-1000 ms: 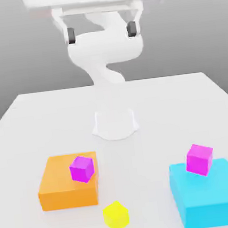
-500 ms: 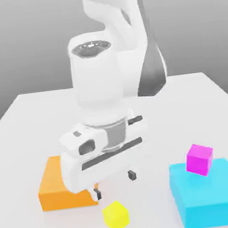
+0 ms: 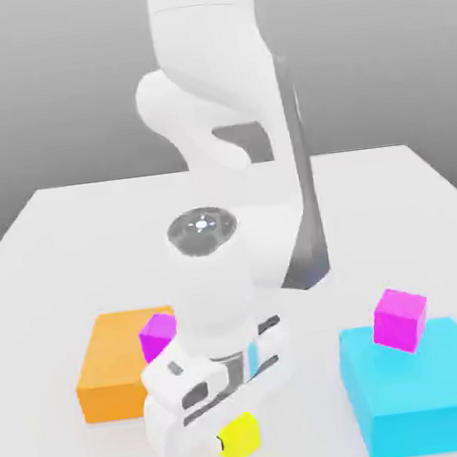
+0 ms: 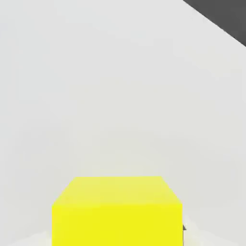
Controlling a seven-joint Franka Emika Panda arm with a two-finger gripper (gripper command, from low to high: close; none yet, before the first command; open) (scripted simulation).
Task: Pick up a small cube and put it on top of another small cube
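Note:
A small yellow cube [image 3: 241,438] rests on the white table near its front edge, and in the hand view the yellow cube [image 4: 116,211] sits close up between the fingers. My gripper [image 3: 234,433] is lowered over it and shut on its sides, and the white hand hides part of it. One small magenta cube [image 3: 156,334] sits on an orange block [image 3: 113,365] at the exterior view's left, partly behind the arm. A second magenta cube [image 3: 400,319] stands on a cyan block [image 3: 421,387] at the exterior view's right.
The arm's white base and links rise at the table's middle, right behind the yellow cube. The orange and cyan blocks flank the hand on either side. The white table [image 3: 82,230] reaches back behind the arm.
The arm has swung down from high above the table. The hand moved from over the orange block's front edge down onto the yellow cube, and its fingers have gone from open to shut.

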